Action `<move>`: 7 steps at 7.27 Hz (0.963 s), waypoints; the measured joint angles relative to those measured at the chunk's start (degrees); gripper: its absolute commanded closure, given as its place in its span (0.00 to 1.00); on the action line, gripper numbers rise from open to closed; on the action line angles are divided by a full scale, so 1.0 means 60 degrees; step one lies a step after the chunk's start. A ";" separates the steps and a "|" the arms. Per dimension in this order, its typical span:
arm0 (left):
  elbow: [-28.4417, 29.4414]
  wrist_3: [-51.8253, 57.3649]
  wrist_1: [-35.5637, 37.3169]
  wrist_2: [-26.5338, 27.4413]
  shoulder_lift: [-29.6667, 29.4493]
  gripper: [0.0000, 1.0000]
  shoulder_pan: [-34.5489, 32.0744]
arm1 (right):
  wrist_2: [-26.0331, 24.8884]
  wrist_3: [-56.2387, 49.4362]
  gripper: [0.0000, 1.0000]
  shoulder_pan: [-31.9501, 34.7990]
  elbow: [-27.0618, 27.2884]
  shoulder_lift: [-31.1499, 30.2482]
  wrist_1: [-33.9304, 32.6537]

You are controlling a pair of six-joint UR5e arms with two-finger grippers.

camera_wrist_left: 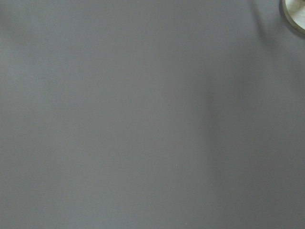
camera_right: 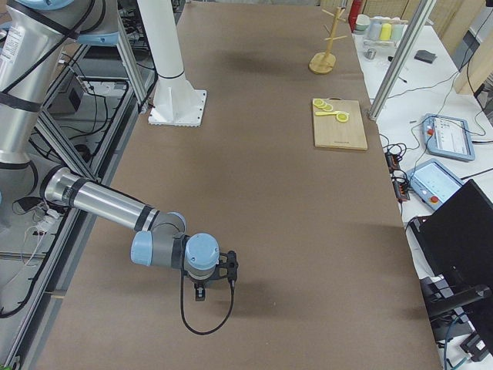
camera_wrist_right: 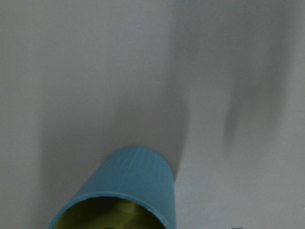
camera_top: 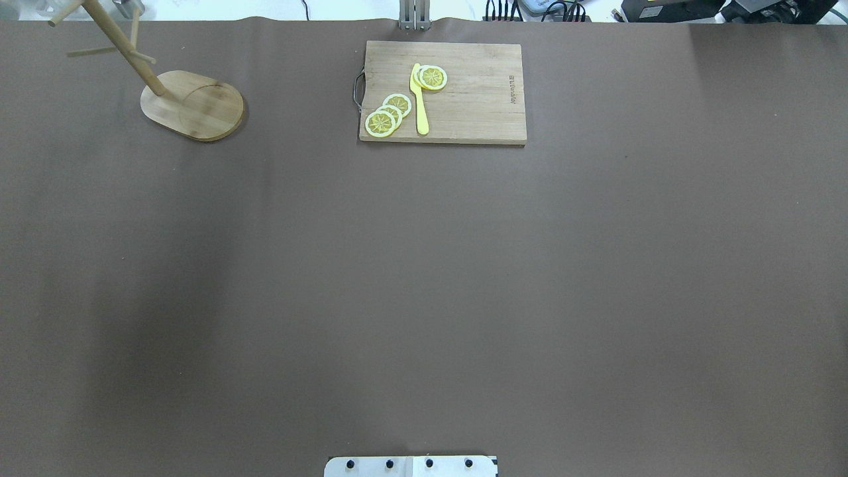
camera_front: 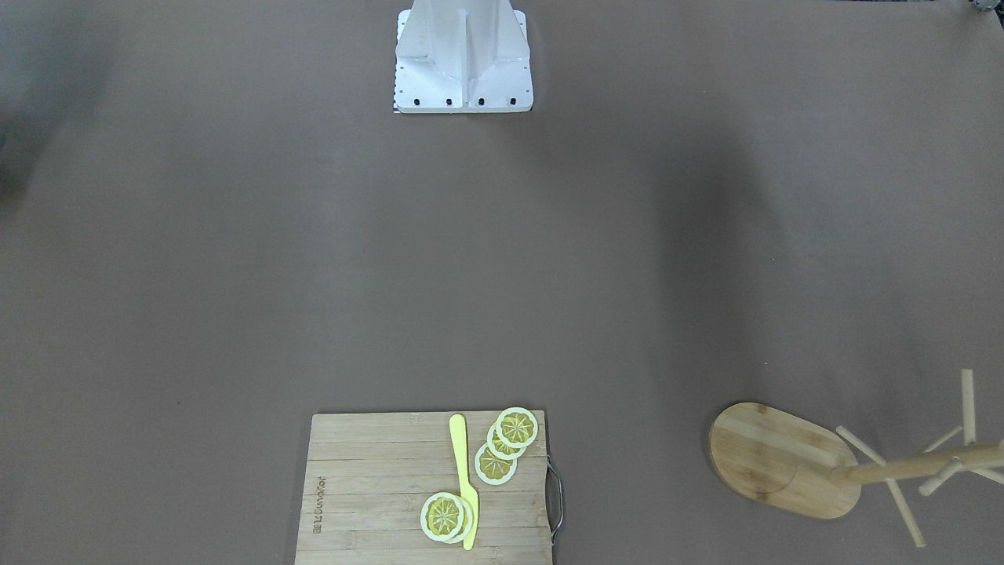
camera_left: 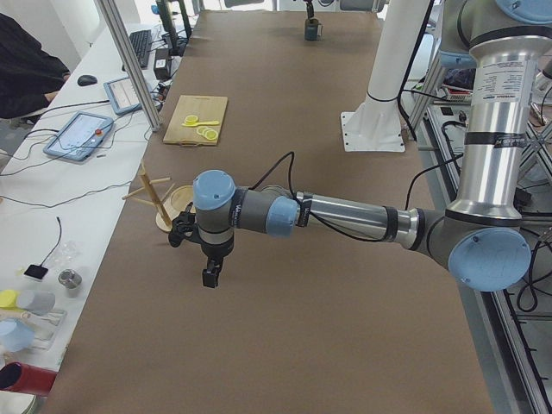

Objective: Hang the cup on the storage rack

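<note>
We see the cup (camera_wrist_right: 127, 188) best in the right wrist view. It has a teal-blue outer wall with faint fine ridges, a thin rim, and a yellowish-olive inside. Its mouth faces the camera at the bottom edge of that view. Its handle is not visible there, and no lettering can be read.

From the exterior left view the cup is a small dark shape at the bench (camera_top: 424, 278) end on the robot's right. It sits nearer the robot's edge than the operators' edge, outside both the overhead and front views. The right gripper (camera_left: 308, 9) is directly above it. That gripper is open, though we cannot tell whether it is starting to close, and it is not gripping the cup, which rests on the bench.

The storage rack (camera_top: 192, 106) stands upright by the operators' edge, on the robot's left but well short of the corner. It is pale bamboo with an oval base, a round pole and thin slanted pegs.

The left gripper (camera_left: 210, 276) hangs over bare bench near the rack's base, and we cannot tell how its jaws stand.

Midway along the operators' edge lies a cutting board (camera_top: 477, 99) carrying lemon slices (camera_top: 388, 114) and a yellow knife (camera_top: 419, 99).
</note>
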 measured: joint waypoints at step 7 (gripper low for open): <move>-0.0038 -0.0004 0.0021 -0.0009 -0.0041 0.01 -0.0011 | 0.0272 -0.0123 1.00 0.0224 0.0361 0.0366 -0.0019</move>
